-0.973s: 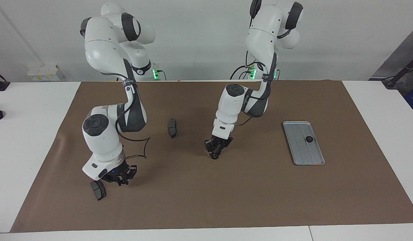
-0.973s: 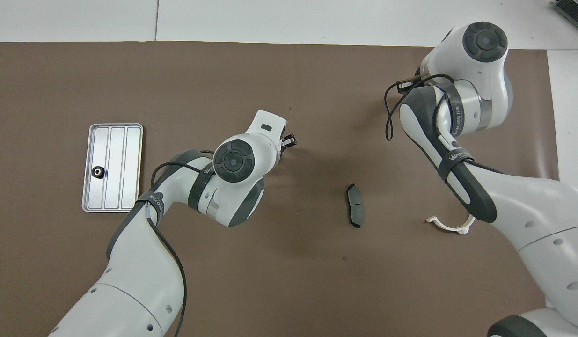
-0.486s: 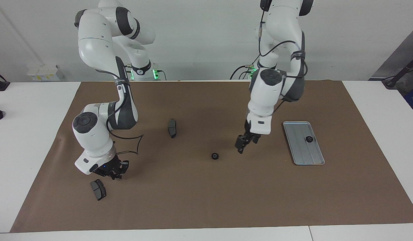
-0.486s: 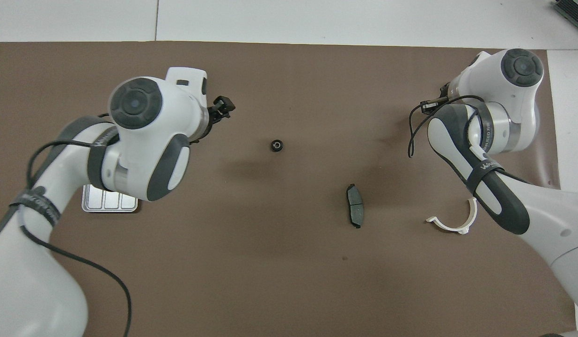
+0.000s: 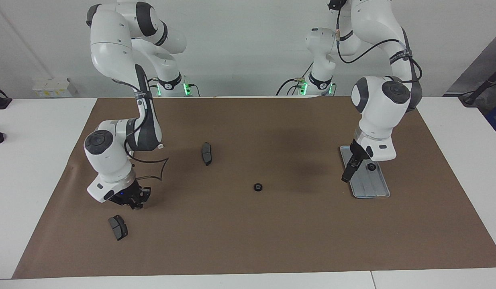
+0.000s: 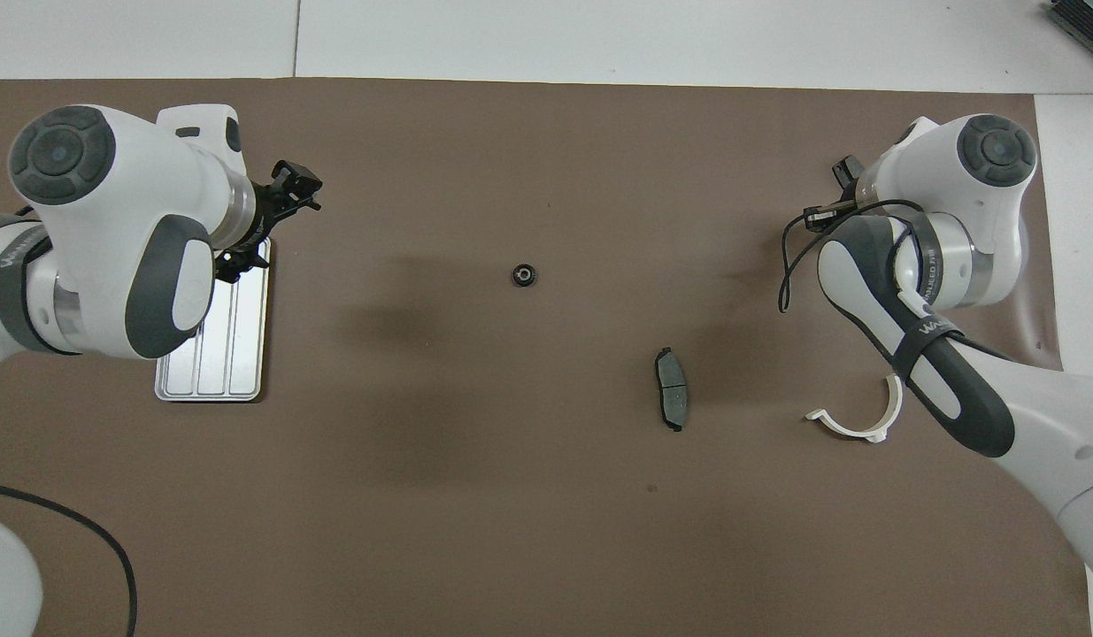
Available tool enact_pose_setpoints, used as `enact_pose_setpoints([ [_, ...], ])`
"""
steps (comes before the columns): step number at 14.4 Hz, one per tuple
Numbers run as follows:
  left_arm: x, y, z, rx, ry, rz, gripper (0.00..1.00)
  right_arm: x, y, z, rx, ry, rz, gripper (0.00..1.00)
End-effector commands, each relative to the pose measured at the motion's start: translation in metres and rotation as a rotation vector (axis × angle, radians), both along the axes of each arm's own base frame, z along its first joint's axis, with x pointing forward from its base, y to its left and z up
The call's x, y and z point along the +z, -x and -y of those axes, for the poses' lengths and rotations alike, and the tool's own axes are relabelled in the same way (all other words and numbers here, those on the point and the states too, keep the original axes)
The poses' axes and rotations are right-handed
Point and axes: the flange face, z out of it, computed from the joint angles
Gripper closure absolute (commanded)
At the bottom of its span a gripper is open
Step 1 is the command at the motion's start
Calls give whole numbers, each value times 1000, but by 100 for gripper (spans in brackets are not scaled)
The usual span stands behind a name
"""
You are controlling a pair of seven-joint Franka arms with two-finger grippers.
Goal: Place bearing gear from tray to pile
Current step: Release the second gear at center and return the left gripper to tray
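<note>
Silver ridged tray (image 5: pixel 370 188) flat on brown mat, toward left arm's end. One small black gear (image 5: pixel 371 167) in tray. Second black gear (image 5: pixel 258 187) alone mid-mat, upright on flat face. Dark grey pad block (image 5: pixel 207 153) nearer robots, well apart from it.

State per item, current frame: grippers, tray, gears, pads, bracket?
Left gripper: open, empty, over tray edge.
Right gripper: empty, above mat near a pad.
Tray: flat, one gear in it.
Mid-mat gear: loose.
Pads: lying apart.
Bracket: on mat.
</note>
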Motion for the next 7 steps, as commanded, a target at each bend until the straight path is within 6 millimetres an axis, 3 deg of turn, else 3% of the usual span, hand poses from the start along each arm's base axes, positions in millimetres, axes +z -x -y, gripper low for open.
enact_pose_setpoints([
  [1,-16,29,-65,-14,7,-10,0,5,9,3,19,-24,12,34],
  [2,-24,37,-85,17,7,-2,0,6,9,3,18,-24,14,29],
  [4,-43,50,-95,38,5,1,0,13,5,-9,25,-25,28,27],
  [6,-58,56,-95,42,1,13,0,26,1,-53,34,-34,56,27],
  [7,-63,58,-100,51,1,8,7,31,1,-85,26,-43,68,27],
])
